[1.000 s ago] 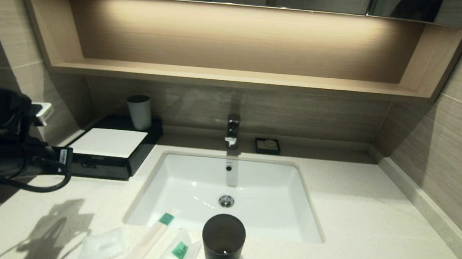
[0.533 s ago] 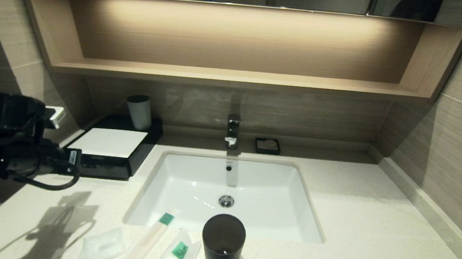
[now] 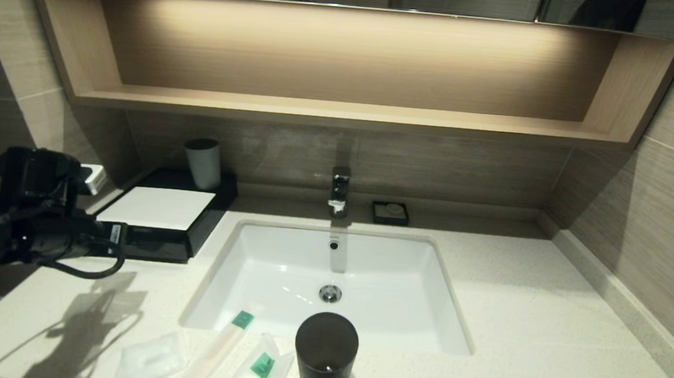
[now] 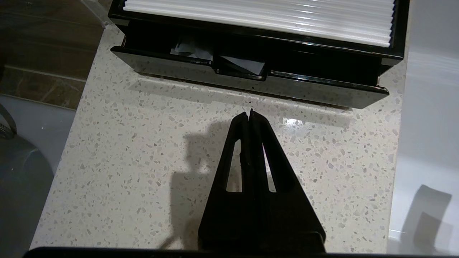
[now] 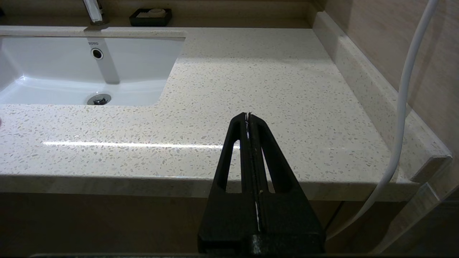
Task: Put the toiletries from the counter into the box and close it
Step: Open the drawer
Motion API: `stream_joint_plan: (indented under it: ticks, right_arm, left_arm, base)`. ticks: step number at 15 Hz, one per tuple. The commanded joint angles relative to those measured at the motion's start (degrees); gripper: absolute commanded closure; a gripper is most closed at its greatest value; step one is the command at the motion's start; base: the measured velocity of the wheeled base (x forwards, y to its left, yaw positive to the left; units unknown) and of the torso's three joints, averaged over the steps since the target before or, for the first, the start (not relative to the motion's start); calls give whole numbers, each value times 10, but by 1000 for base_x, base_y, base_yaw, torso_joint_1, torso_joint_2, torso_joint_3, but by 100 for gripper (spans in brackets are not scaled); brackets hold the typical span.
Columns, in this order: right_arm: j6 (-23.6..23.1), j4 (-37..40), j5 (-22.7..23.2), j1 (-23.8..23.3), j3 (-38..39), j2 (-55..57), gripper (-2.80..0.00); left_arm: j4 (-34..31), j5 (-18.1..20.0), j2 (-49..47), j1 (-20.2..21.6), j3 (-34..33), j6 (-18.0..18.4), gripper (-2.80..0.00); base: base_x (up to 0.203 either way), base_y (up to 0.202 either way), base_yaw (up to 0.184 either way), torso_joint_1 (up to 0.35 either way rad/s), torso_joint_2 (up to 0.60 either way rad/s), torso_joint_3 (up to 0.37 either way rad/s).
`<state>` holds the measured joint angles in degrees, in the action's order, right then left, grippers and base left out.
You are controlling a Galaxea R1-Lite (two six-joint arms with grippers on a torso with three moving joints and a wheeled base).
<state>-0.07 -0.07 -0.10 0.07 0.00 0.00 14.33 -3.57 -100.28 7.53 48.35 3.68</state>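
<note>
The left hand (image 4: 250, 114) is seen poised above the speckled desk (image 3: 513, 296), just short of the box (image 3: 162, 224), its fingers pressed together and nothing held between them. The low black box, topped by a white panel (image 4: 258, 16), is set at the back left corner of the desk, and its front tray (image 4: 247, 80) is shown pulled slightly out, with pale packets glimpsed inside through the gap. Three toiletries are left lying along the desk's near edge, in front of the white basin (image 3: 330, 283): a squarish packet (image 3: 150, 361), a long thin packet (image 3: 219, 347) and a green-labelled packet (image 3: 259, 367), the last beside a dark cup (image 3: 325, 354). The right hand (image 5: 248, 115) is held closed and empty off the desk's front edge, right of the basin.
</note>
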Motion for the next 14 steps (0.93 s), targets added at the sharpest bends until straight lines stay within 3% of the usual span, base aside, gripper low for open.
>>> stream_joint_plan:
  ticks: [1,4,14]
  right_arm:
    - [0,0,0,0,1,-1,0]
    - [0,0,0,0,1,0,0]
    - [0,0,0,0,1,0,0]
  left_arm:
    - [14,0,-24,7,0,0,0]
    - [74,2,-50,17,0,-1,0]
    - [91,6,-74,21,-7,-2,0]
  base:
    - [0,0,0,0,0,0]
    - [0,0,0,0,0,0]
    - [0,0,0,0,0,0]
